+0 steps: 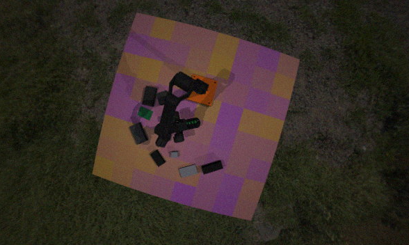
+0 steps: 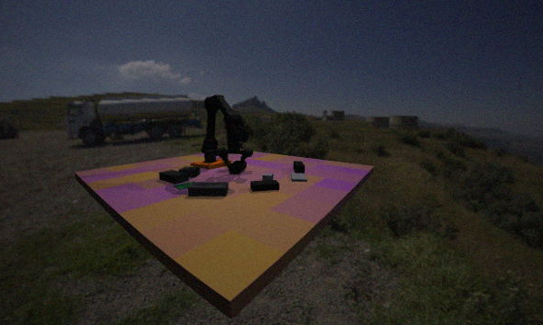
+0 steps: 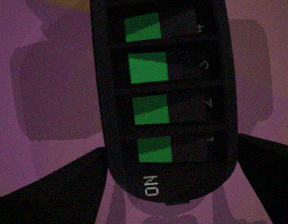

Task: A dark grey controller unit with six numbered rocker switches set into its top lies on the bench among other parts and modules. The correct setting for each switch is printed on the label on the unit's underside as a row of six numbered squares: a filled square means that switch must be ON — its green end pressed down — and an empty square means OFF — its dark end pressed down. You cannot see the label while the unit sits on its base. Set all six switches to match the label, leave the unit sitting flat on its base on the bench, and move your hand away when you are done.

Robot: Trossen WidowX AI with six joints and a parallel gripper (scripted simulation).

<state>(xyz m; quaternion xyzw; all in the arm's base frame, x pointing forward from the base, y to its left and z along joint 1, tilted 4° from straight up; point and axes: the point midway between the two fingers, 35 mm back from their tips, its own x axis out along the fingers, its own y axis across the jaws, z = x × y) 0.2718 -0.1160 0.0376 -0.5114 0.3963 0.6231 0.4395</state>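
Observation:
The dark grey controller unit (image 1: 193, 120) (image 2: 237, 167) (image 3: 170, 189) shows its switch side up to the wrist camera. Switches numbered 1 to 4 are in the wrist view, with green ends on the left, the "ON" side; switch 3's green looks brightest. The rest of the row is cut off at the top, and the label underneath is hidden. My gripper (image 1: 177, 127) (image 3: 171, 149) is shut on the unit, one finger against each long side near the switch 1 end. I cannot tell whether the unit is raised off the bench.
Dark boxes (image 1: 149, 96) (image 1: 138, 133) (image 2: 208, 189) and a green board (image 1: 145, 113) (image 2: 184, 186) lie to one side. A small dark box (image 1: 158, 158), a small light block (image 1: 174, 154), a pale box (image 1: 188, 170) and a black box (image 1: 212, 167) lie beyond the unit. The orange base plate (image 1: 211, 93) is behind.

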